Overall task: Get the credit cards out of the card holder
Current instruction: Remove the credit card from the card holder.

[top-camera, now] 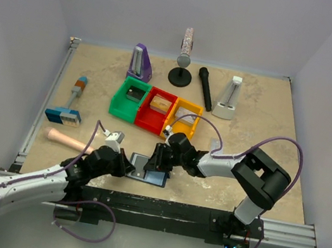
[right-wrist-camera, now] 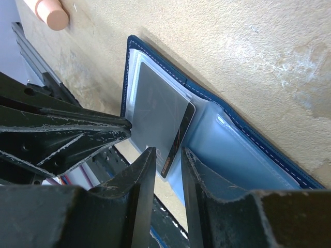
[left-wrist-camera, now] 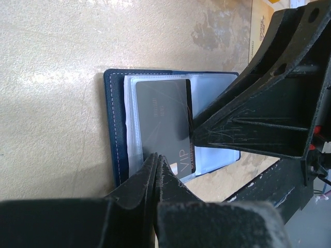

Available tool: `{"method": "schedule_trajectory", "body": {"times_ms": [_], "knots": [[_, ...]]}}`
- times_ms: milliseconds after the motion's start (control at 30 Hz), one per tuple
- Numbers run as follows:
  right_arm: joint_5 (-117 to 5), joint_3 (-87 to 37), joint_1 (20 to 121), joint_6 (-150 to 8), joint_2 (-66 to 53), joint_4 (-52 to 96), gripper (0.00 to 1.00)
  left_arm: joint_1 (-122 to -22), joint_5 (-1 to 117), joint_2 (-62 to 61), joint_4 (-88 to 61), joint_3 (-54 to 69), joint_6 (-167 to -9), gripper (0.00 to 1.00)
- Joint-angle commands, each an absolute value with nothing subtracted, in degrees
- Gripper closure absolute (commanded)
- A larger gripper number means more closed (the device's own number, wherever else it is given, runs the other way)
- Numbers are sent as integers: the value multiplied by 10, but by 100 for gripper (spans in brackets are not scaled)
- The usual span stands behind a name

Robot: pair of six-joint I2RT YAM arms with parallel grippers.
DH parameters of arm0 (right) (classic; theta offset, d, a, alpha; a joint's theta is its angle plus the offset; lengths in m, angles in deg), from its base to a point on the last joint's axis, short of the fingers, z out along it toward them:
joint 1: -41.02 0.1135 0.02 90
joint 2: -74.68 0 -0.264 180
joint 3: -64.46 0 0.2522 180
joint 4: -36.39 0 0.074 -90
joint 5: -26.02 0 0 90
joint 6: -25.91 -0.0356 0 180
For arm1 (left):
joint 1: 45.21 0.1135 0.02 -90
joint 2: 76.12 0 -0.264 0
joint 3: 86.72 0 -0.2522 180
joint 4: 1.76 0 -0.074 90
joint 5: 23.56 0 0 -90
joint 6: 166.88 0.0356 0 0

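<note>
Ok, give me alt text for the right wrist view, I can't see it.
The right gripper, fingers slightly apart, sits over the corner of a dark card sticking out of the open card holder on the table. The left gripper, shut, lies at the holder's left edge.

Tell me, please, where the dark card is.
In the right wrist view the dark card sticks out of the card holder, its end between the right gripper's fingers.

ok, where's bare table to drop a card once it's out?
Widest bare patch: right rear, between the white metronome and the table's right edge. Smaller strip between the green bin and the blue-and-white block. Crowded around the card holder, where the left fingers and right fingers meet.
</note>
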State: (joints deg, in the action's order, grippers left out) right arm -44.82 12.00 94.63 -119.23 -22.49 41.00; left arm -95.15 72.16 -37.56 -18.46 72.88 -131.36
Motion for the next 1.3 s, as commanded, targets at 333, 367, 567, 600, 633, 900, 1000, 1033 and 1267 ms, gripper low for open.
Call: {"method": "schedule_trajectory", "body": {"times_ms": [333, 367, 567, 600, 633, 900, 1000, 1033, 1267], "knots": [[-445, 117, 944, -1193, -224, 420, 68, -950, 729, -328, -180, 737, -1322, 100], [-444, 118, 944, -1195, -224, 425, 68, -950, 729, -324, -179, 737, -1323, 100], [-436, 125, 942, -1203, -229, 448, 68, -950, 726, -318, -176, 739, -1325, 100], [-435, 126, 941, -1204, -231, 451, 68, -950, 727, -320, -178, 739, -1325, 100], [-433, 128, 940, -1206, -232, 455, 68, -950, 727, -321, -178, 740, -1325, 100], [-420, 151, 933, -1221, -237, 526, 68, -950, 725, -323, -175, 744, -1329, 100], [-411, 160, 933, -1221, -237, 565, 68, -950, 722, -322, -168, 747, -1330, 100], [-409, 162, 933, -1221, -237, 573, 68, -950, 722, -323, -166, 749, -1330, 100], [-381, 158, 933, -1218, -245, 607, 67, -950, 715, -324, -164, 753, -1330, 100]]}}
